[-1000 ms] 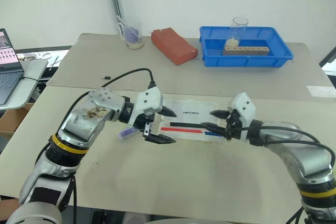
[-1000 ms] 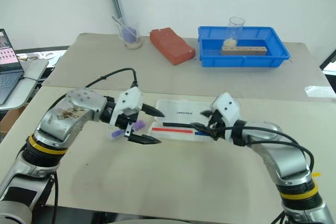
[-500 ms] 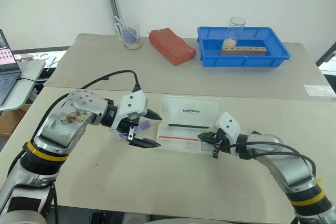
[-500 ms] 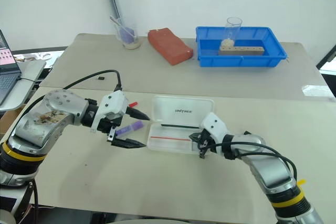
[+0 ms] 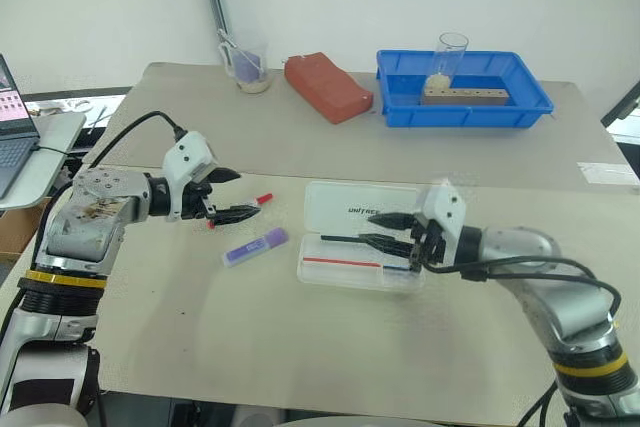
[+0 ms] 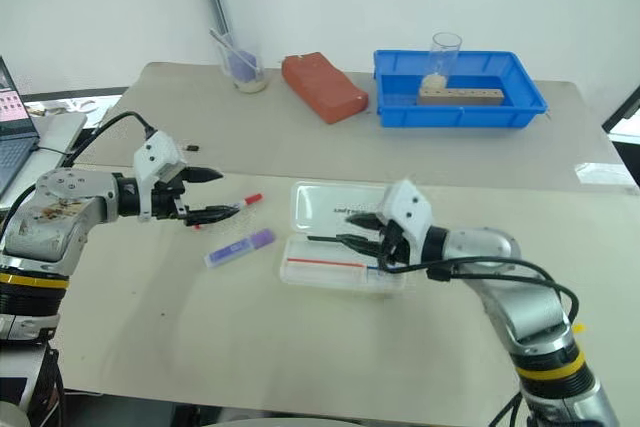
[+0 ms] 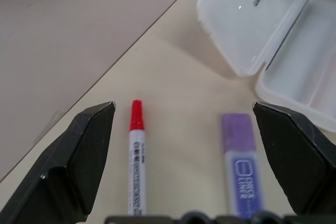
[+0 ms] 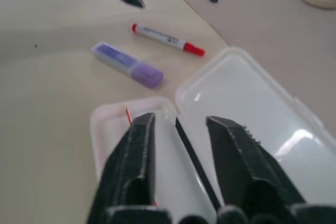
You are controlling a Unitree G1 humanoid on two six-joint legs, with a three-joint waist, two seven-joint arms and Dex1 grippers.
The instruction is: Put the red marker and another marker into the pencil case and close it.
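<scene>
Since the earlier frames the left gripper (image 5: pixel 232 196) has swung away from the pencil case (image 5: pixel 362 237) to the left part of the table (image 5: pixel 300 347), and the case's lid, which stood open a second ago, still stands open. The right gripper (image 5: pixel 385 230) still hangs over the open case.

The table is beige, with a second table (image 5: pixel 300 137) behind it. On that rear table sit a blue bin (image 5: pixel 465 90) holding a clear glass (image 5: pixel 449 59), an orange-red block (image 5: pixel 330 86) and a small cup (image 5: pixel 250 69).

The pencil case lies open in the middle of the front table, lid tipped back, with a thin black pen (image 8: pixel 197 163) and a thin red pen (image 5: pixel 342 262) inside the tray.

The left gripper's fingers stand wide apart and hold nothing; they point at the red marker (image 7: pixel 136 163). The right gripper's fingers are partly apart, with nothing between them.

The purple highlighter (image 5: pixel 255 246) lies flat on the table just left of the case. The red marker lies beyond it, near the left gripper's tips, also outside the case.
</scene>
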